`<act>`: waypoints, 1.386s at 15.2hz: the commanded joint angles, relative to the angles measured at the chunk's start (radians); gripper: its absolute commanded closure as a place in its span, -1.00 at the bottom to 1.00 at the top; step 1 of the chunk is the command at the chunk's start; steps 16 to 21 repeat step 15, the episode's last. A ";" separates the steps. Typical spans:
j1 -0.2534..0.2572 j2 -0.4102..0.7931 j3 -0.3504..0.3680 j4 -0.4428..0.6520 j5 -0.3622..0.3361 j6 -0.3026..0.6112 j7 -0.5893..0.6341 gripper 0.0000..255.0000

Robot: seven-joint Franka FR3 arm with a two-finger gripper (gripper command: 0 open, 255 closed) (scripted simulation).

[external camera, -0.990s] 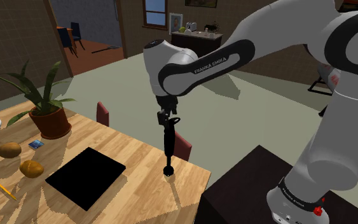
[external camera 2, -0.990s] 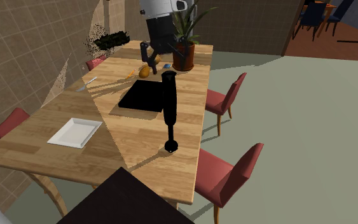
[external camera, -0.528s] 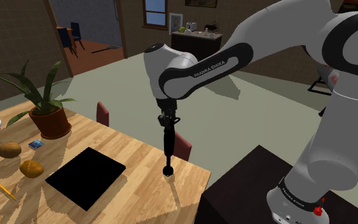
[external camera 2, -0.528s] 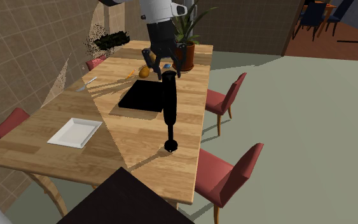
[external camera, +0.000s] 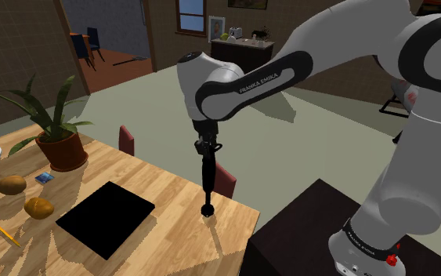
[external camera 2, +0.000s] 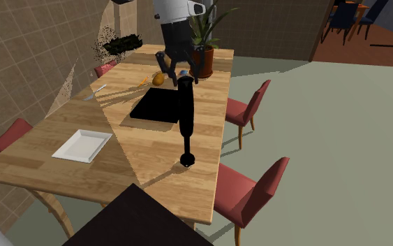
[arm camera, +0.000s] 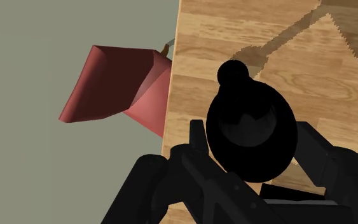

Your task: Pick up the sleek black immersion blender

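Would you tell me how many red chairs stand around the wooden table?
4 red chairs. Beside the table, two on the second exterior view's right, one near, one farther; two on its left, one near, one at the far corner. Others may be hidden.

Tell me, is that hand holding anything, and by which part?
Cannot be told: the hand sits at the top end of the upright black blender; grip unclear.
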 commanded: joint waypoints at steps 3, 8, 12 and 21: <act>-0.001 -0.020 0.002 0.028 0.012 -0.046 -0.013 1.00; -0.002 -0.042 0.004 0.070 0.025 -0.106 -0.030 1.00; -0.002 -0.056 0.005 0.108 0.033 -0.155 -0.041 1.00; -0.002 -0.059 0.006 0.120 0.035 -0.169 -0.045 1.00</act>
